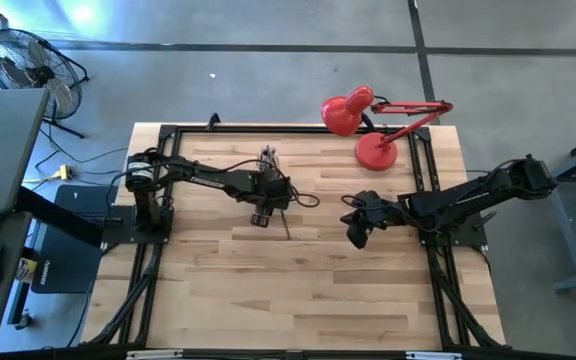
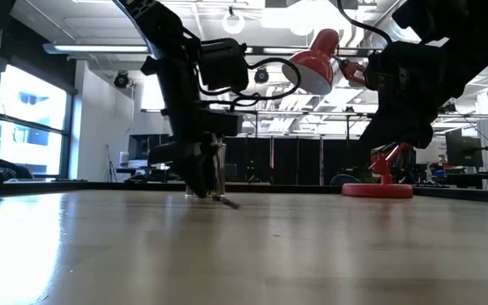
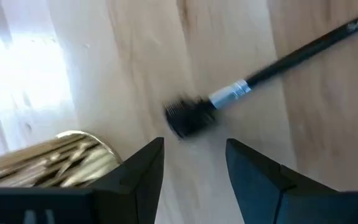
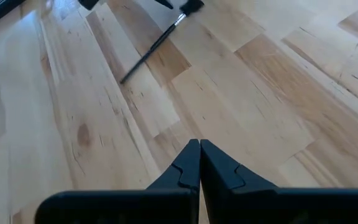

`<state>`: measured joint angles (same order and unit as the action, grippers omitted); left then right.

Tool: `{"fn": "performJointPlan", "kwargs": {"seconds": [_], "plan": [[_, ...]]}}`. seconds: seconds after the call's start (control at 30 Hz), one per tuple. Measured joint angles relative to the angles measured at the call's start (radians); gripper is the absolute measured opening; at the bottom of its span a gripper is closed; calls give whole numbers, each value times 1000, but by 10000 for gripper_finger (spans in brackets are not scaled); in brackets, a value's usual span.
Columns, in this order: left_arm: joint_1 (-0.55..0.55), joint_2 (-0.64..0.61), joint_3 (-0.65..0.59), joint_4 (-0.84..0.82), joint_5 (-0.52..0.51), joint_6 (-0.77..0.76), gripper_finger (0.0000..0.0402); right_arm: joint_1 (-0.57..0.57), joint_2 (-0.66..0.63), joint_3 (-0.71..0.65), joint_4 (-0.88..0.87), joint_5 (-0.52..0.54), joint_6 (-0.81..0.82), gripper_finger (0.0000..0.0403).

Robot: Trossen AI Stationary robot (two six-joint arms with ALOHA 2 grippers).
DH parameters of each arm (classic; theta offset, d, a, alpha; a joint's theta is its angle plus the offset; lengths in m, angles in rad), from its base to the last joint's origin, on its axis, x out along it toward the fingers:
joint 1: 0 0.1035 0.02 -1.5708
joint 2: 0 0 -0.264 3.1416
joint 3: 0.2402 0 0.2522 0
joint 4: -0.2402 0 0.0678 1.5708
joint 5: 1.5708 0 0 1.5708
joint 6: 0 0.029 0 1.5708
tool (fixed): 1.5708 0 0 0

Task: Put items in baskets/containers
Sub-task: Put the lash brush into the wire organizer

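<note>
One thin dark brush (image 3: 272,65) lies flat on the wooden table, its black bristle head (image 3: 188,118) and silver ferrule turned toward my left gripper (image 3: 194,163). That gripper is open and hovers just short of the bristle end, near the table's middle (image 1: 261,218). The brush also shows in the high view (image 1: 286,226) and the low view (image 2: 227,202). Behind my left gripper stands the small clear cup (image 1: 268,160), with several sticks upright in it. My right gripper (image 4: 199,152) is shut and hangs over bare table right of centre (image 1: 353,238).
A red desk lamp stands at the far right, its round base (image 1: 376,152) on the table and its head (image 1: 346,112) over the far edge. A golden ribbed thing (image 3: 61,162) shows beside my left finger; what it is I cannot tell. Bare wood (image 1: 298,290) fills the near half.
</note>
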<state>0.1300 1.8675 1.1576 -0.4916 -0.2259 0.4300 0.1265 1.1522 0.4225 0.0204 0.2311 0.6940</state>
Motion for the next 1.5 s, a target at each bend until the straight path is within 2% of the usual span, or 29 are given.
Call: {"fn": "performJointPlan", "kwargs": {"seconds": [0.4, 0.6, 0.8, 0.93, 1.13, 1.33, 1.5], "plan": [[-15, 32, 2, 10, -20, -20, 168, 0, 0, 0, 8, 1, 14, 0], [-51, 43, 87, -82, -4, -131, 168, 0, 0, 0, 8, 2, 24, 0], [-58, 41, 190, -204, 8, -420, 168, -2, 0, 1, 7, 13, 23, 0], [-45, 26, 258, -290, 12, -700, 168, -2, 0, 1, 8, 13, 22, 0], [-15, 27, 282, -242, 134, -1093, 168, -2, 0, 1, 7, 12, 23, 0], [5, 66, 282, -242, 137, -1253, 168, -2, 0, 1, 8, 2, 34, 0], [9, 118, 283, -240, 210, -1273, 168, -2, 0, 1, 8, -3, 34, 0]]}}
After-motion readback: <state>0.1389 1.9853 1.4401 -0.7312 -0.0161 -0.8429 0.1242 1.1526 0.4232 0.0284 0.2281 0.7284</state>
